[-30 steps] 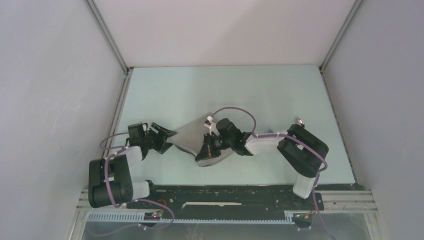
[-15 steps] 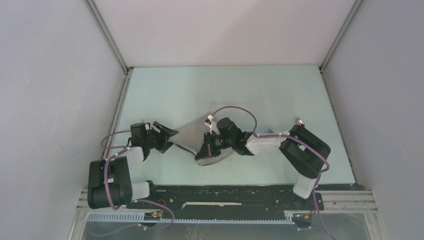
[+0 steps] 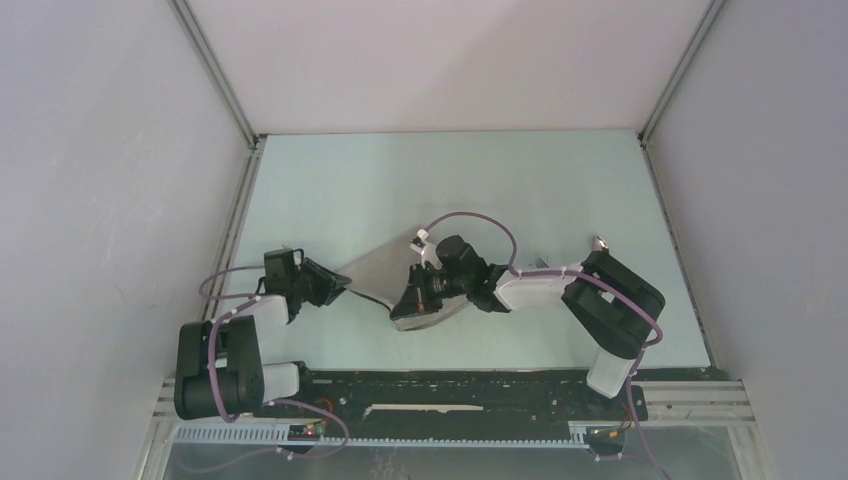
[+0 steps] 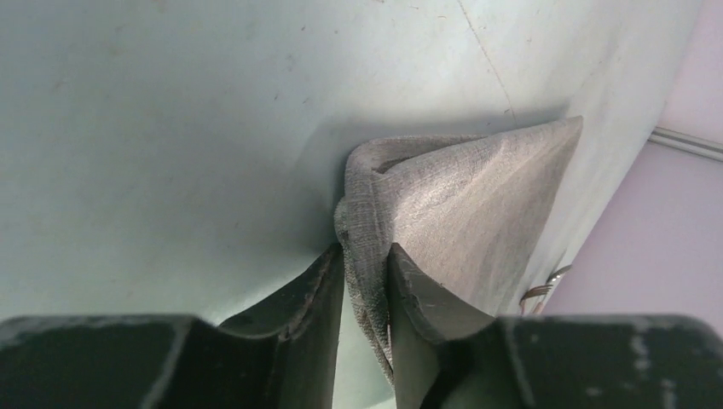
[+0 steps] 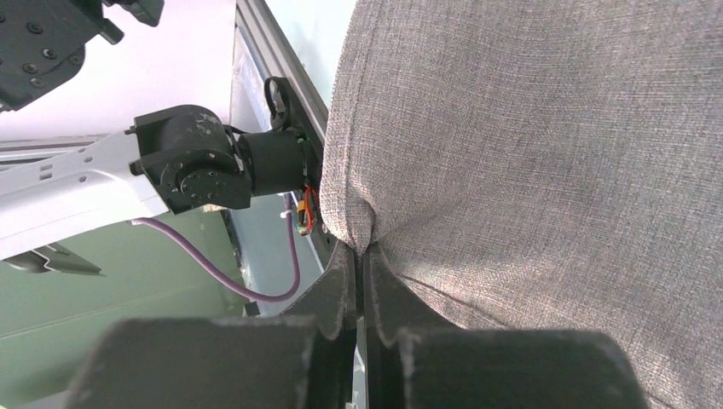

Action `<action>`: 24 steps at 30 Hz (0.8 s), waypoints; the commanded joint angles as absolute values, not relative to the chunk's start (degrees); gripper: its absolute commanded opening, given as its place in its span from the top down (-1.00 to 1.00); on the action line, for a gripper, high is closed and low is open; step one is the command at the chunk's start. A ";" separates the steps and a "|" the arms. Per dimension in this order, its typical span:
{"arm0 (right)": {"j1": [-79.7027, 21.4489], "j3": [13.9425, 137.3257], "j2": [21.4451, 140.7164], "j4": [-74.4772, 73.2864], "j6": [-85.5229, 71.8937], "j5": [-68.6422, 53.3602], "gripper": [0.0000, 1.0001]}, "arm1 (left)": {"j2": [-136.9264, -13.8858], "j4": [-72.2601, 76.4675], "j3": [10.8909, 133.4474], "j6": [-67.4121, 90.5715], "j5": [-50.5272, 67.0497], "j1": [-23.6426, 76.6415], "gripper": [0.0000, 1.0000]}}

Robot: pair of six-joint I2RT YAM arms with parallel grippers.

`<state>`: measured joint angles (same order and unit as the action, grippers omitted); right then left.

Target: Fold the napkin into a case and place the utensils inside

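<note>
The grey-beige napkin [image 3: 375, 268] is bunched and lifted between my two grippers near the middle of the pale table [image 3: 450, 180]. My left gripper [image 3: 338, 288] is at its left corner. In the left wrist view the left gripper [image 4: 367, 256] is closing on a folded edge of the napkin [image 4: 469, 204]. My right gripper [image 3: 408, 305] holds the napkin's near right part. The right gripper [image 5: 362, 251] is shut on a pinch of the napkin [image 5: 529, 153]. Fork tines [image 4: 541, 288] peek out beyond the cloth. No case shows.
A small metal tip [image 3: 600, 242] lies by the right arm's elbow [image 3: 610, 300]. A black rail [image 3: 450, 385] runs along the table's near edge. Grey walls close in the left, right and back sides. The left arm [image 5: 187, 162] shows in the right wrist view.
My left gripper has edged right and its jaws are closing onto the napkin's left corner. The right gripper stays shut on the cloth in the same place.
</note>
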<state>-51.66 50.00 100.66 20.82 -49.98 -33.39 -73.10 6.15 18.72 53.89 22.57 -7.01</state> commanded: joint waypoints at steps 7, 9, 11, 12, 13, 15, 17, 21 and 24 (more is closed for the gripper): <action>-50.32 45.49 101.61 21.40 -50.43 -34.37 1.00 | -68.18 -3.23 23.37 51.13 12.19 0.92 0.88; -49.30 44.67 102.05 20.26 -50.07 -34.74 1.00 | -68.76 -5.05 26.51 51.28 9.52 3.77 0.89; -48.09 43.75 102.75 19.11 -49.48 -35.04 1.00 | -69.76 -6.56 29.26 51.45 7.22 6.51 0.91; -47.37 43.35 103.05 18.56 -49.10 -35.26 1.00 | -70.35 -7.66 30.60 51.62 6.02 7.89 0.93; -46.33 42.82 103.35 18.13 -48.79 -35.55 1.00 | -71.06 -8.41 32.13 51.72 4.93 9.24 0.95; -44.86 42.14 104.03 17.47 -48.11 -36.45 1.00 | -72.86 -9.91 35.04 51.97 2.71 11.72 1.00; -43.82 41.57 104.57 17.14 -47.46 -37.40 1.00 | -74.66 -10.65 37.52 52.28 1.23 13.73 1.00; -42.11 41.32 104.23 15.10 -45.24 -37.68 1.00 | -80.17 -11.34 42.68 53.22 0.59 16.86 1.00; -40.50 41.25 104.11 14.05 -44.09 -38.15 1.00 | -84.27 -12.22 46.68 53.35 0.11 19.38 1.00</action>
<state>-42.15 41.91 104.27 17.02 -47.70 -36.53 -80.42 -11.09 41.17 52.58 3.60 16.88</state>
